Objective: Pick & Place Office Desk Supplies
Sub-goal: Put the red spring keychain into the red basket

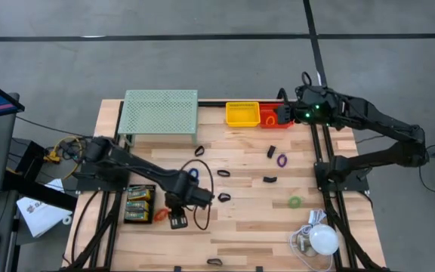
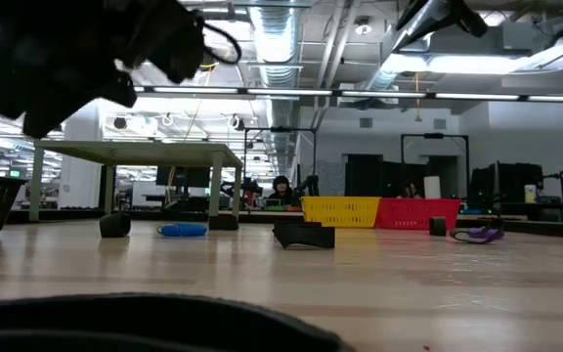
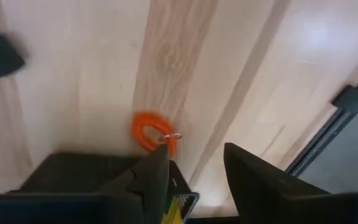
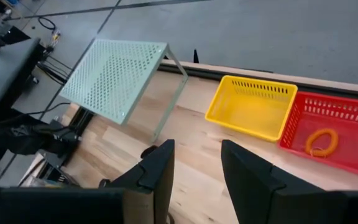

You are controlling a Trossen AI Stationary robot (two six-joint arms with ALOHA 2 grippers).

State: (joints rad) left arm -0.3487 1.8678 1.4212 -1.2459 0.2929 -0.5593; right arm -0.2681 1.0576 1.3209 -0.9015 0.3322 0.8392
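Note:
Small office supplies lie scattered on the wooden table: black clips [image 1: 223, 173], a blue ring [image 1: 193, 174], a purple ring [image 1: 282, 159] and a green ring [image 1: 295, 202]. Green card-backed packs [image 1: 138, 202] lie at the left, with an orange ring [image 3: 151, 132] beside them. My left gripper [image 3: 197, 165] is open and points down a hand's width above the table next to that orange ring [image 1: 159, 215], touching nothing. My right gripper [image 4: 197, 155] is open and empty, held high by the far-edge baskets. A second orange ring [image 4: 321, 142] lies in the red basket [image 4: 347, 118].
A yellow basket [image 1: 242, 113] and the red basket [image 1: 272, 117] stand at the far edge. The pale-green mesh stand [image 1: 159, 112] is at the far left. A white dome with a cord [image 1: 325, 239] sits at the near right. Another black clip [image 1: 214, 261] lies by the near edge.

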